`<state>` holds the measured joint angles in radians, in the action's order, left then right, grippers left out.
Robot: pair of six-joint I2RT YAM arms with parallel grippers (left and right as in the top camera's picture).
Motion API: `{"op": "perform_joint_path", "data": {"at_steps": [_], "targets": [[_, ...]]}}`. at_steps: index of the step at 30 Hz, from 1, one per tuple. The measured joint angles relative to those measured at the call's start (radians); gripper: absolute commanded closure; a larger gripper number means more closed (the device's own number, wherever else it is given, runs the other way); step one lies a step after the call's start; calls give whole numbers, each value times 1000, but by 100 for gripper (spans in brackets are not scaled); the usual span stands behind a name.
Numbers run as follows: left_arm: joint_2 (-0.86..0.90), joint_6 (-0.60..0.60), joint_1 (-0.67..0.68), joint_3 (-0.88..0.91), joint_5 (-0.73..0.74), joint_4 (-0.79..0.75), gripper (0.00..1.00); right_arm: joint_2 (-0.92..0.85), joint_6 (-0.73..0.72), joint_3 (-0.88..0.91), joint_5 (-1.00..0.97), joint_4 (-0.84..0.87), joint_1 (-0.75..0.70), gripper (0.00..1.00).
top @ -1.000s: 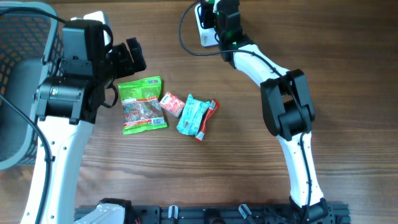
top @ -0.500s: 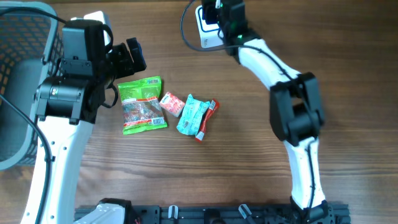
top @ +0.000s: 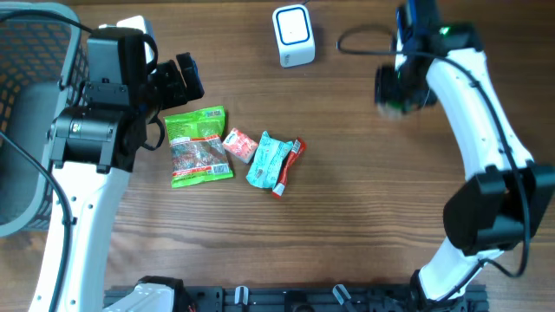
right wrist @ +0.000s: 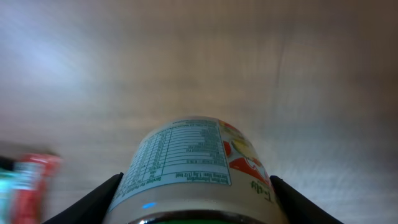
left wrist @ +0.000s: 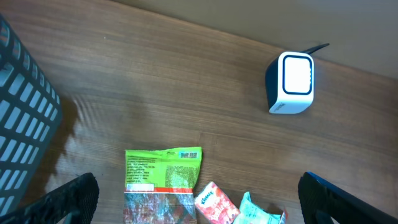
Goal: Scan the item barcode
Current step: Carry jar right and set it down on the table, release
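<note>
The item is a jar (right wrist: 193,165) with a printed nutrition label; my right gripper (right wrist: 198,206) is shut on it, one dark finger on each side. In the overhead view the right gripper (top: 397,87) is blurred by motion, well to the right of the white barcode scanner (top: 293,35), which stands at the table's far edge. The scanner (left wrist: 291,83) also shows in the left wrist view. My left gripper (top: 180,80) hangs open above the green snack packet (top: 198,146), with nothing between its fingers.
Beside the green packet (left wrist: 163,180) lie a pink tissue pack (top: 239,145), a teal packet (top: 267,160) and a red stick (top: 289,169). A dark mesh basket (top: 35,52) stands at the left edge. The scanner's cable (top: 364,39) trails right.
My right arm has swung away from the scanner to the right and nearer the front, carrying the jar; the scanner is now uncovered. The left arm has not moved.
</note>
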<state>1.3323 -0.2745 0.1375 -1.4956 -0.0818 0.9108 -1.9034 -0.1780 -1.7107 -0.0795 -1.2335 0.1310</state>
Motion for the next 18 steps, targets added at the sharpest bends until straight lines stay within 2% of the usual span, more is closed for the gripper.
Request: {"op": "perform_joint_path", "data": {"at_steps": [4,7,8,9,12,13,15,18], "targets": [[0,0,0,0,0,-1,0,-16,8,253,17,163,-34,79],[0,0,0,0,0,-2,0,-17,15,346,42,217,-66,76],[0,0,0,0,0,-1,0,-17,19,364,48,229,-76,71],[0,0,0,0,0,-2,0,-17,23,376,50,237,-80,61],[0,0,0,0,0,-2,0,-17,27,383,54,248,-82,18],[0,0,0,0,0,-2,0,-17,31,383,54,248,-82,9],[0,0,0,0,0,-2,0,-17,38,383,58,248,-82,0],[0,0,0,0,0,-2,0,-17,45,383,58,244,-82,1]]}}
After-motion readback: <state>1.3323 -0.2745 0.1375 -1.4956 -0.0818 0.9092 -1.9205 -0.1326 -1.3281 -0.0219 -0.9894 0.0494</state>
